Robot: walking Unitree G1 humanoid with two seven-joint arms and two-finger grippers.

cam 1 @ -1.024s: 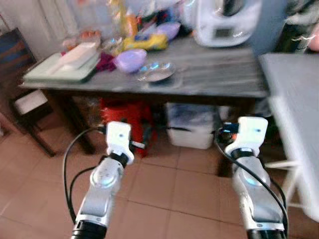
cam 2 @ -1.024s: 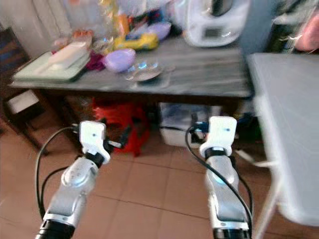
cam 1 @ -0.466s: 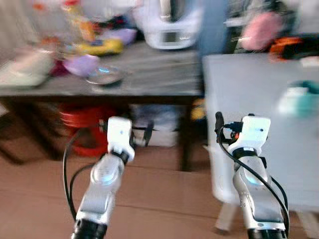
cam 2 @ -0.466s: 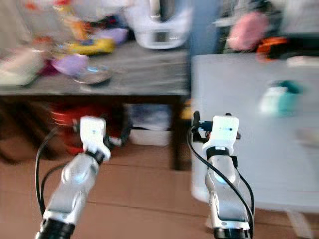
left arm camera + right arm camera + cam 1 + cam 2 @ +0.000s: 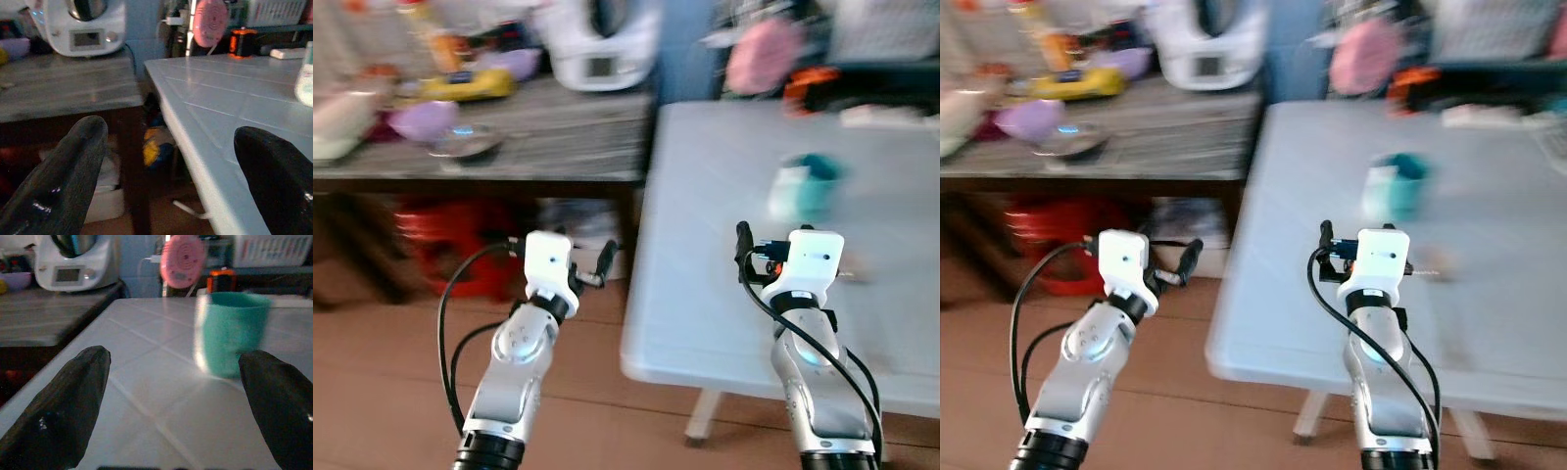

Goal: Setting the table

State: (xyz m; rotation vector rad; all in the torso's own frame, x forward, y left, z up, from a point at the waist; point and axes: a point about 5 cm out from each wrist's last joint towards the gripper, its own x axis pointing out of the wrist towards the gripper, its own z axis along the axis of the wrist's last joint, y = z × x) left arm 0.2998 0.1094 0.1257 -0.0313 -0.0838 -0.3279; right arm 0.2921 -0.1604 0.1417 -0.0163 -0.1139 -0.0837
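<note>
We see teal cup [image 5: 230, 333] upright on white tabletop [image 5: 724, 196], ahead of our right hand [image 5: 176, 396]. Right hand over tabletop's near part, fingers spread, grasping nothing. Left hand [image 5: 171, 166] off tabletop's left edge, above floor, fingers apart, empty. Grey tabletop [image 5: 548, 147] to left carries white appliance [image 5: 80, 24], bowls.

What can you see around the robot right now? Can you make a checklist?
Surface: white table, tiled top, beside a grey wooden table.
Job's things: teal cup upright on the white table.
Clutter: purple bowl, white kitchen machine on the grey table; red item beneath.
Grippers: left tool open, over the floor; right tool open, over the white table, facing the cup.
Cables: black cable loops along each arm.
Surroundings: pink fan, brown tiled floor.
</note>
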